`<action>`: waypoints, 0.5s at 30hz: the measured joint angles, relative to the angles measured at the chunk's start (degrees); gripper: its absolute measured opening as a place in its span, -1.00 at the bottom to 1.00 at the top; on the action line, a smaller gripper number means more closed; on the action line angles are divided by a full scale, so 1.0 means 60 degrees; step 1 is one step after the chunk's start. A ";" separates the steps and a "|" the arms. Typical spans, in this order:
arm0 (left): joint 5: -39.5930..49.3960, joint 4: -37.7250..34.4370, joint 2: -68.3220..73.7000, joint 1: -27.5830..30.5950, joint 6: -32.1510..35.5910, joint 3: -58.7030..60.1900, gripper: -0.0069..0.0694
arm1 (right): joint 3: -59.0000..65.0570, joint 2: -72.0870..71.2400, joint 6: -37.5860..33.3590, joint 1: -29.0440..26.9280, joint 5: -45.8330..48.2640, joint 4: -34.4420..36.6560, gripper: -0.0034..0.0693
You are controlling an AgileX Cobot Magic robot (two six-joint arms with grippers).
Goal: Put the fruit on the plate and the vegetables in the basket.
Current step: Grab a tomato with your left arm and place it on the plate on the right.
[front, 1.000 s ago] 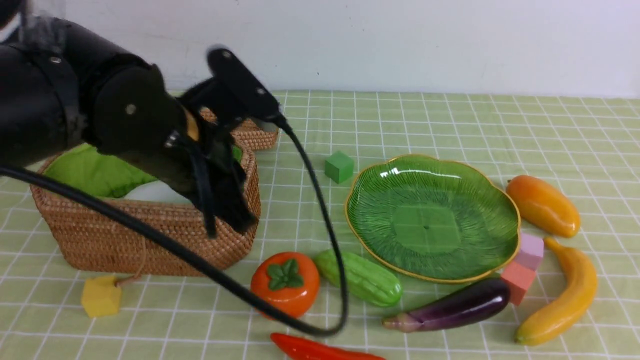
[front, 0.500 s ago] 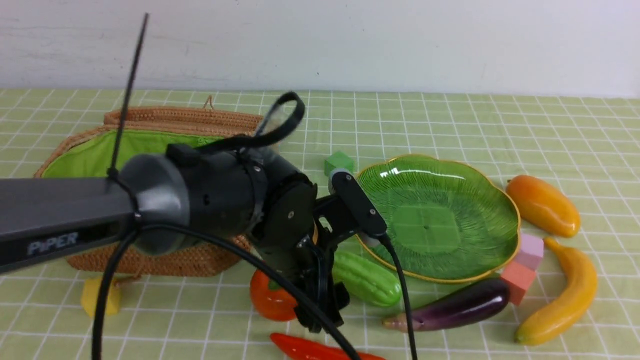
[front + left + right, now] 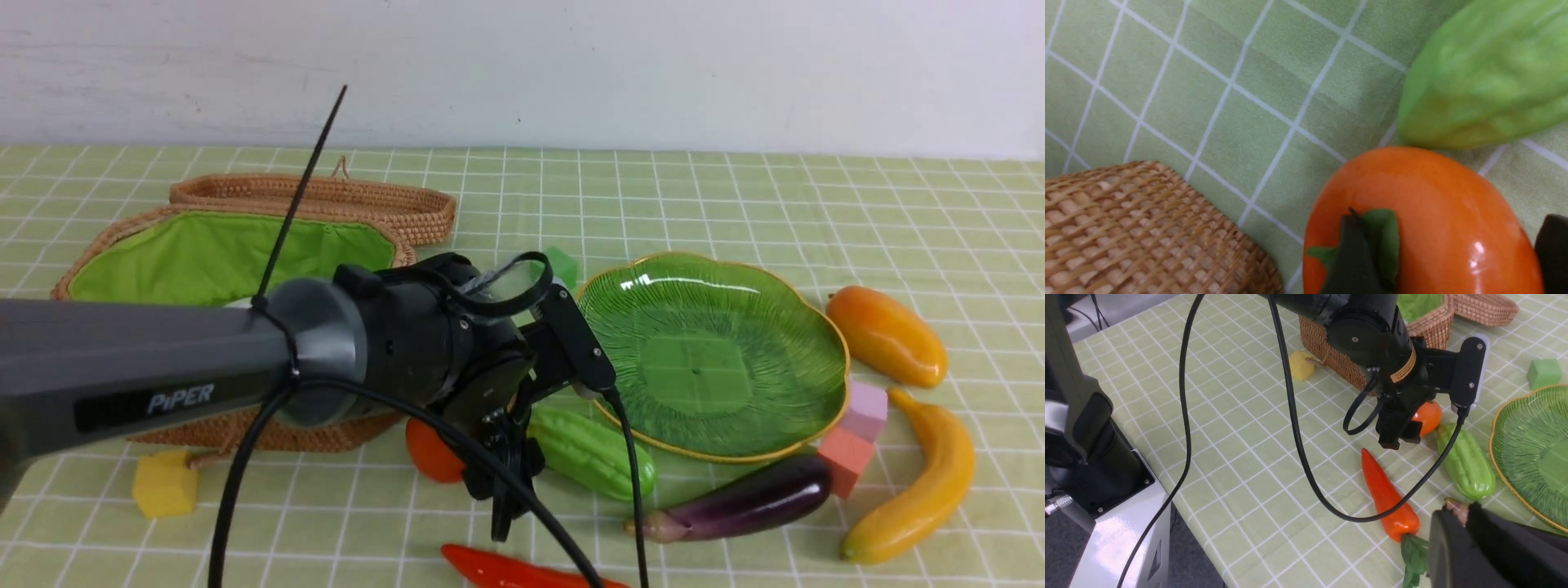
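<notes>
My left gripper (image 3: 506, 482) reaches down in front of the basket (image 3: 326, 196), its fingers spread on either side of the orange persimmon (image 3: 429, 453), which rests on the cloth. In the left wrist view one finger (image 3: 1351, 257) lies over the persimmon's (image 3: 1425, 216) green cap and the other is beside its flank. The cucumber (image 3: 592, 453) lies just beside it. The red pepper (image 3: 514, 572), eggplant (image 3: 743, 498), banana (image 3: 922, 482) and mango (image 3: 886, 335) lie around the bare green plate (image 3: 710, 359). My right gripper (image 3: 1455, 512) hovers shut near the pepper (image 3: 1386, 494), holding nothing.
A green cube (image 3: 563, 265) sits behind the plate, a yellow cube (image 3: 163, 482) in front of the basket, and two pink cubes (image 3: 853, 433) between plate and banana. The left arm's black cable (image 3: 1298, 449) loops over the cloth. The table edge (image 3: 1200, 539) runs near the robot base.
The left arm swung out of the basket and down to the persimmon. Its fingers opened wide, then began to close around the fruit, which shifted slightly toward the basket.
</notes>
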 joint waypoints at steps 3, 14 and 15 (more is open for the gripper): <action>0.0082 0.0114 0.0000 0.0000 -0.0015 -0.0011 0.41 | 0.0000 0.0000 0.0000 0.0000 -0.0009 0.0000 -0.72; 0.2104 -0.0035 0.0089 0.0000 -0.0023 -0.1029 0.41 | 0.0000 0.0000 0.0000 0.0000 -0.0031 0.0000 -0.70; 0.2361 -0.0206 0.0097 0.0000 -0.0032 -0.1367 0.41 | 0.0000 0.0000 0.0011 0.0000 -0.0087 0.0000 -0.69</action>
